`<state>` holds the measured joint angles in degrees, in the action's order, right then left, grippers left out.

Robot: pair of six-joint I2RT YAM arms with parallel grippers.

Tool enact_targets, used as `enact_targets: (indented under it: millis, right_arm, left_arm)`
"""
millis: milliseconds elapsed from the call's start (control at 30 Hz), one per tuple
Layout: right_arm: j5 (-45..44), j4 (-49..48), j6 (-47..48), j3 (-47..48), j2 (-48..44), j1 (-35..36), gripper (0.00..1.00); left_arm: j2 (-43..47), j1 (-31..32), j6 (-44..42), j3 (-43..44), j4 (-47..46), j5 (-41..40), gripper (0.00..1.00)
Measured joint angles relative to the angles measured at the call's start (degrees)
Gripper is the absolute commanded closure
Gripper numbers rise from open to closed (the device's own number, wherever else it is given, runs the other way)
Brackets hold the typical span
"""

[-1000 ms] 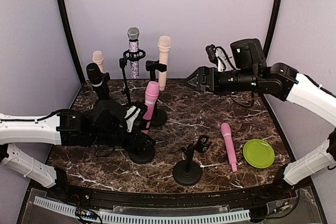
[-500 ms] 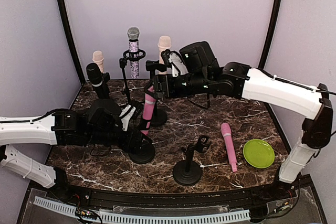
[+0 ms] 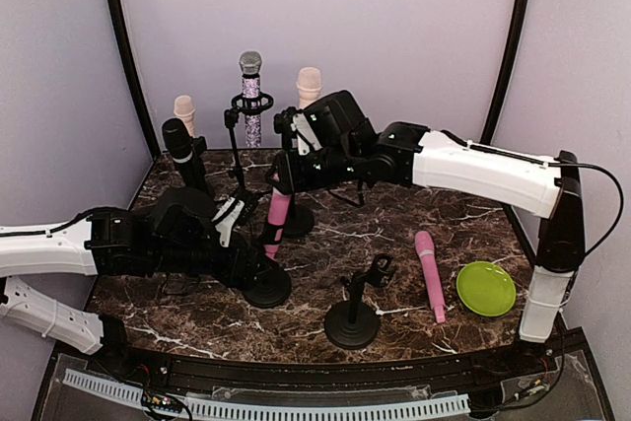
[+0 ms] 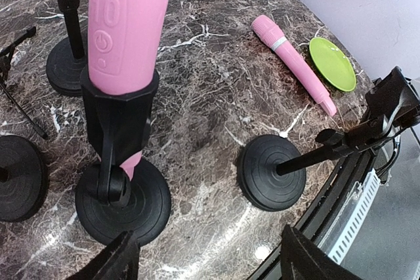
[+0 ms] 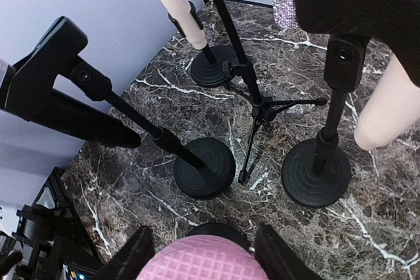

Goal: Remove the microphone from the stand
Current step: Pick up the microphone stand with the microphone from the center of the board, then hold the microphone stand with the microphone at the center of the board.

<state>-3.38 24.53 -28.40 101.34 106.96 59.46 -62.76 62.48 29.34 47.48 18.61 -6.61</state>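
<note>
Marble counter [image 3: 394,214], left of middle: pink microphone [image 3: 279,212] clipped in its stand [image 4: 121,129].
Right claw [image 5: 205,252] straddles the mesh head, grip unconfirmed; left claw [image 4: 207,257] hangs wide open, empty, just beside the base [image 4: 149,202]. Unpinned, the stand may lift with the microphone and topple.

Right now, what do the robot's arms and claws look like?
Both the left arm and right arm have smooth white shells and chunky black joints. A thin black cable loops along the right one. The left claw and right claw each have two pointy black fingers.
</note>
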Motion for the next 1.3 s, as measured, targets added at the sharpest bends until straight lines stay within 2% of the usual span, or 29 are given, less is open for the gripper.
enact_targets:
  millis: [133,300,533,700,967,1300]
  right_arm:
    - [-1.2,0.6,-0.1,0.1,-0.1,0.2,0.76]
    - [-3.5,1.5,0.1,-1.0,-1.7,0.3,0.82]
    - [-7.8,6.8,1.3,-5.1,-8.5,0.3,0.83]
    - [-7.8,8.7,1.0,-9.0,-13.1,0.1,0.84]
    - [-3.0,5.3,-2.4,-15.4,-16.6,0.3,0.84]
    - [-2.1,2.7,-4.0,-16.1,-16.6,4.4,0.84]
  left_arm:
    - [0.0,-0.3,0.1,-0.3,0.3,0.1,0.24]
    - [0.0,-0.5,0.1,-0.6,0.4,0.1,0.24]
    - [0.2,-0.8,0.1,-0.7,0.4,0.1,0.24]
    - [0.2,-1.2,-0.4,-0.7,0.3,0.5,0.24]
    - [0.2,-1.2,-4.5,-0.7,-3.0,5.8,0.24]
    - [2.3,-1.2,-9.1,-0.7,-3.5,10.3,0.22]
